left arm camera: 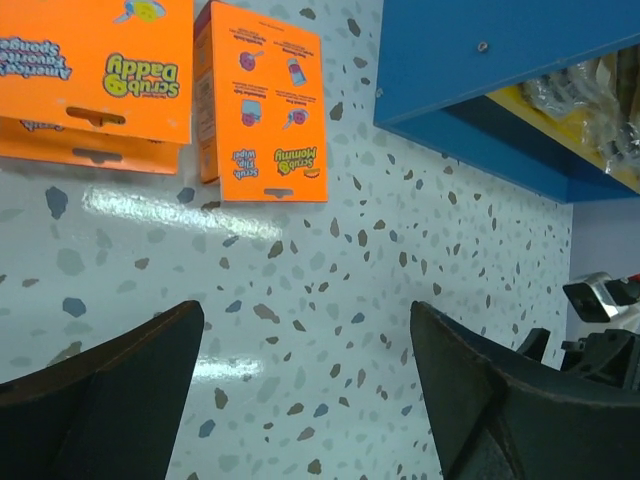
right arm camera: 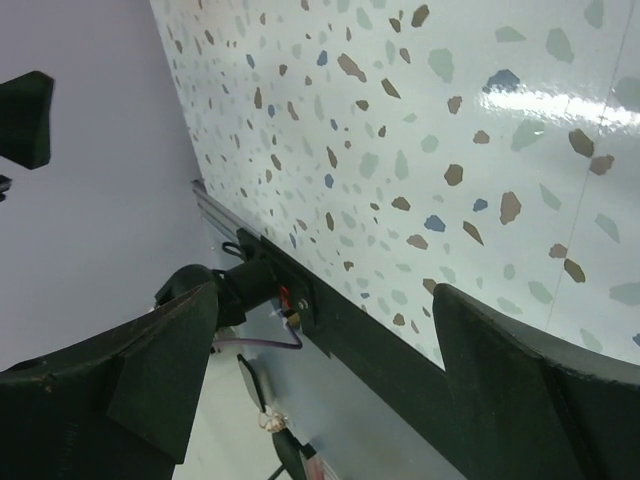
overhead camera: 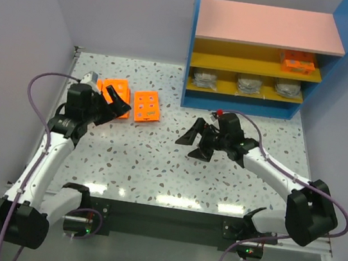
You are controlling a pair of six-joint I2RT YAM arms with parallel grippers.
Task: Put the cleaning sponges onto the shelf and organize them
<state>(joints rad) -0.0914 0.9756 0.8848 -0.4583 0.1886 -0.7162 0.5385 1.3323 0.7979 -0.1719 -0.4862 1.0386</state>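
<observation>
Two lots of orange sponge packs lie on the table at the left: a small stack [overhead camera: 116, 90] and a single pack [overhead camera: 146, 106]. In the left wrist view the stack [left arm camera: 100, 70] and the single pack [left arm camera: 265, 100] lie ahead of my fingers. More orange packs [overhead camera: 298, 62] sit on the upper yellow board of the shelf [overhead camera: 270, 26]. Three grey wrapped pads [overhead camera: 250, 84] lie on the lower yellow board. My left gripper [overhead camera: 118, 101] [left arm camera: 308, 320] is open and empty, over the stack's near edge. My right gripper [overhead camera: 193, 144] [right arm camera: 325, 300] is open and empty at mid-table.
The shelf's blue base [left arm camera: 480, 60] stands on the table at the back right. A purple wall runs along the left side. The black base rail [overhead camera: 161, 223] [right arm camera: 330, 310] runs along the table's near edge. The right arm shows at the right edge of the left wrist view [left arm camera: 600, 330].
</observation>
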